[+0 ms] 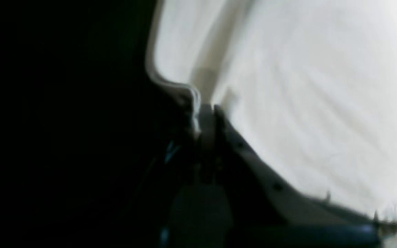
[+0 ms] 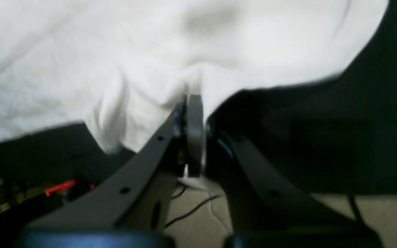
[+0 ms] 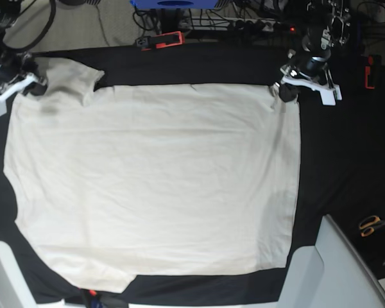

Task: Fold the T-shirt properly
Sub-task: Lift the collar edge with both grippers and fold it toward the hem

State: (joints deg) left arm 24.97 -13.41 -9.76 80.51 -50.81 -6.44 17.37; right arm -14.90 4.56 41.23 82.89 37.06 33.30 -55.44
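The cream T-shirt [image 3: 154, 179] lies spread flat and wrinkled across the black table cloth [image 3: 346, 160]. My left gripper [image 3: 283, 91] is at the shirt's far right corner. In the left wrist view the left gripper [image 1: 207, 113] is shut on the shirt's edge [image 1: 305, 103], and the view is blurred. My right gripper [image 3: 33, 82] is at the far left sleeve. In the right wrist view the right gripper [image 2: 190, 103] is shut on a pinch of the shirt's fabric [image 2: 115, 51], near the table's edge.
Orange-handled scissors [image 3: 372, 224] lie on the cloth at the right. A red clamp [image 3: 162, 40] sits at the far edge. Grey panels [image 3: 333, 269] stand at the near right corner. Cables lie on the floor [image 2: 202, 210] beyond the table.
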